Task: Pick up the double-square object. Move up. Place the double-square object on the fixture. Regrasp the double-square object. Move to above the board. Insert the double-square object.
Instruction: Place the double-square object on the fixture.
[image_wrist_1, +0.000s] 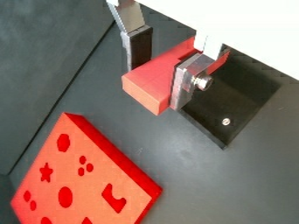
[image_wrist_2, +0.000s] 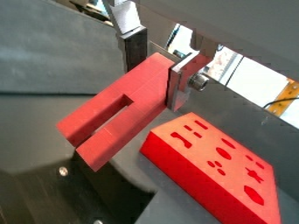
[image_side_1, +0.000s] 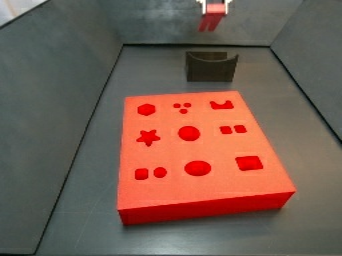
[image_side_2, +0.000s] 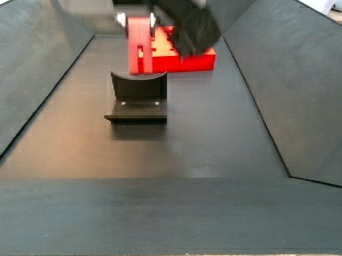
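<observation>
Double-square object (image_wrist_2: 117, 109) grasped in claw (image_wrist_2: 158, 66), groove visible in a wrist view, above fixture (image_side_1: 210, 65)

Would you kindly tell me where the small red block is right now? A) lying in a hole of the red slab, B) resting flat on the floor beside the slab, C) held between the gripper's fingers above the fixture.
C: in both wrist views the small red block sits between the gripper fingers, and a side view shows it in the air above the fixture, away from the red slab.

The gripper (image_wrist_1: 163, 66) has flat silver plate fingers (image_wrist_1: 184, 80) with dark pads and a round screw.
</observation>
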